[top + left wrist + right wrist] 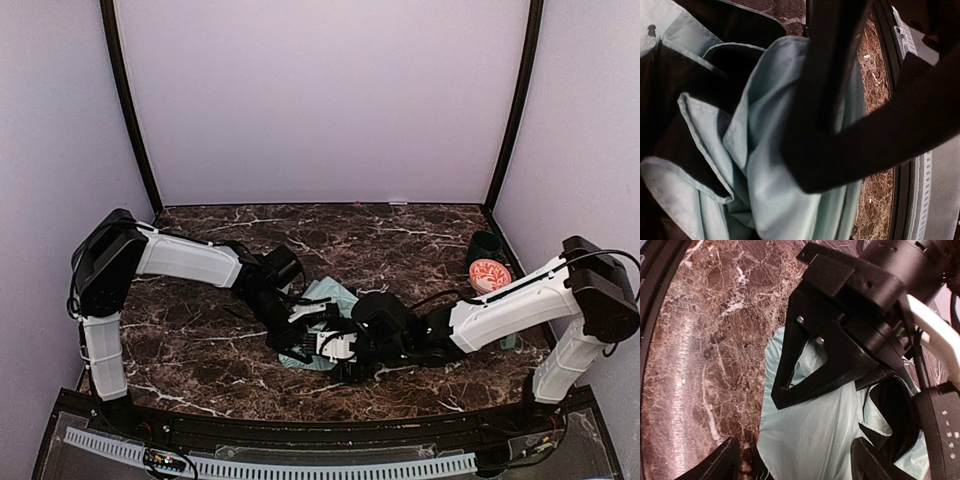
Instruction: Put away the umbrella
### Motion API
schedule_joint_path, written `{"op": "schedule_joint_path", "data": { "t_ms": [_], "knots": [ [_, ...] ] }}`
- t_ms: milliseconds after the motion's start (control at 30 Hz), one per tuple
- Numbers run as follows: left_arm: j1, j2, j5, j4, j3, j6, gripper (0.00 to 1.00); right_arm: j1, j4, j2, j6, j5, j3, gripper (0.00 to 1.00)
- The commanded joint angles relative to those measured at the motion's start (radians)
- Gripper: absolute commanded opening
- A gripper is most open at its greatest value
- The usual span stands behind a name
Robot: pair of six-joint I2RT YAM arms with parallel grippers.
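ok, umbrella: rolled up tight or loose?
Loose. The umbrella lies on the table, its mint fabric bunched in slack folds, black lining showing, not wrapped.

The scene is taken in from three places. From above and behind the bases, the whole table (200,370) is looked down on, facing the back wall (320,100), from far enough off that the left arm (190,258) and right arm (510,305) are seen entire. The left wrist view is set very close: the blurred left gripper (812,165) is looked past onto the umbrella (765,165), with the near edge rail (925,200) caught at the right. The right wrist view is held slightly farther off and aimed down past the right gripper (795,460) at the marble. The umbrella's fabric is shared by all three views, and the left gripper is also caught in the right wrist and overhead views.
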Motion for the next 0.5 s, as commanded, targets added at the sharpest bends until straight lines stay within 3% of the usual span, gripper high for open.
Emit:
{"op": "schedule_joint_path", "data": {
  "t_ms": [0,167,333,467],
  "knots": [
    [0.000,0.050,0.038,-0.142,-0.018,-0.033,0.24,0.010,0.011,0.091,-0.092,0.095,0.067,0.76],
    [0.006,0.057,0.083,-0.146,-0.018,-0.022,0.24,0.011,-0.025,0.171,-0.088,0.165,0.093,0.72],
    [0.007,0.084,0.091,-0.179,0.012,-0.007,0.24,0.010,0.034,0.220,-0.102,0.288,0.073,0.78],
    [0.009,0.087,0.097,-0.182,0.012,-0.016,0.23,-0.001,0.035,0.253,-0.096,0.291,0.086,0.79]
  ]
}}
